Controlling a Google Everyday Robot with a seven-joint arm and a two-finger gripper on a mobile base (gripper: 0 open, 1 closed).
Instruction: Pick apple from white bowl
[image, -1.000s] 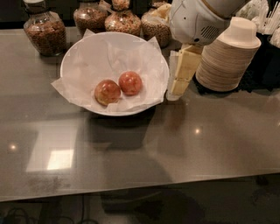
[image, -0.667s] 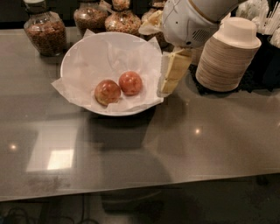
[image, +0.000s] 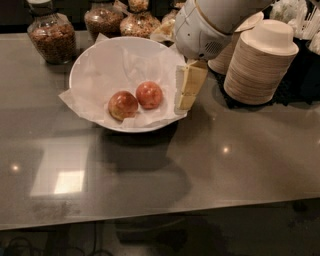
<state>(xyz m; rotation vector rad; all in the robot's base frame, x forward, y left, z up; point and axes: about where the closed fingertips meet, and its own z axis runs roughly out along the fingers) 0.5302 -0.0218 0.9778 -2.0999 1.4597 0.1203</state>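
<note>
The white bowl, wide and lined with crinkled white paper, sits on the grey counter at upper left of centre. Two apples lie in it. The red-orange apple is on the right, touching or nearly touching a yellow-mottled apple on its left. My gripper, cream-coloured under a white wrist, hangs over the bowl's right rim, just right of the red-orange apple and apart from it. It holds nothing that I can see.
Stacks of tan paper bowls with white lids stand to the right of the gripper. Glass jars of grains line the back edge behind the bowl. The grey counter stretches toward the front.
My gripper has moved left, from beside the bowl's right side to over its right rim, closer to the red-orange apple. The apples and bowl have not moved.
</note>
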